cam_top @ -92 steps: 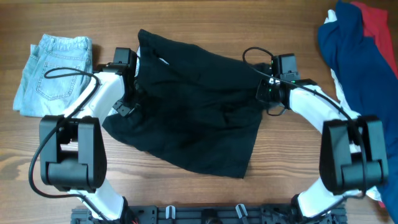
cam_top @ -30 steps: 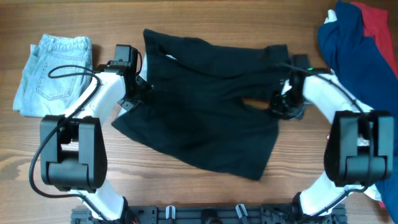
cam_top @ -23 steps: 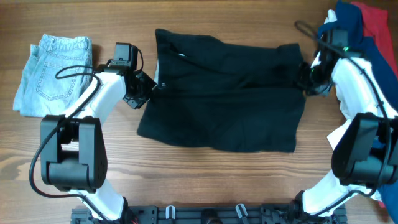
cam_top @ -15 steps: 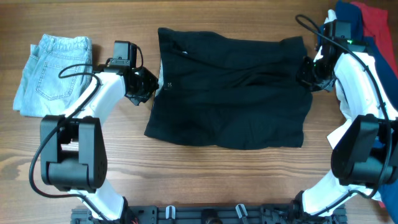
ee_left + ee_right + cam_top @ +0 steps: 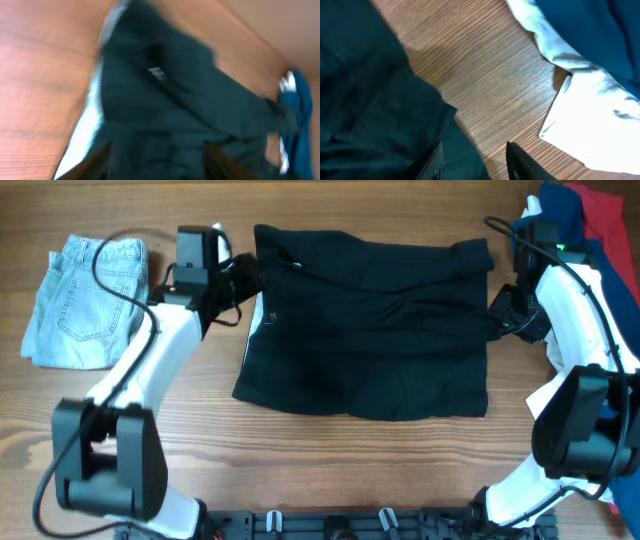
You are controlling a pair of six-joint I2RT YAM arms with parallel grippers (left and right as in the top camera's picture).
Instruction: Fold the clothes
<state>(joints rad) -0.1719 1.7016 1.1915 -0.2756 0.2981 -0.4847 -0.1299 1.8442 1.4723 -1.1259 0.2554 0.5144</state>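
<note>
The clothes in play are a large black garment (image 5: 370, 330) lying spread flat mid-table, roughly rectangular, with a few creases near its top. My left gripper (image 5: 244, 277) hovers over its upper left corner, lifted off the cloth. In the blurred left wrist view the left gripper (image 5: 160, 162) stands open above the black garment (image 5: 165, 115), nothing pinched. My right gripper (image 5: 505, 310) is above the garment's right edge. There the right gripper (image 5: 476, 162) is open, and the black garment's edge (image 5: 370, 110) lies on the table, well below the fingers.
Folded light-blue denim (image 5: 85, 300) lies at the far left. A heap of navy, red and white clothes (image 5: 570, 240) fills the right back corner, close beside my right arm; its white cloth (image 5: 600, 115) and navy cloth (image 5: 590, 30) show in the right wrist view.
Both arms dragged the black garment rightward and stretched it flat, then both grippers opened and released it. The left gripper has risen and shifted toward the back.
</note>
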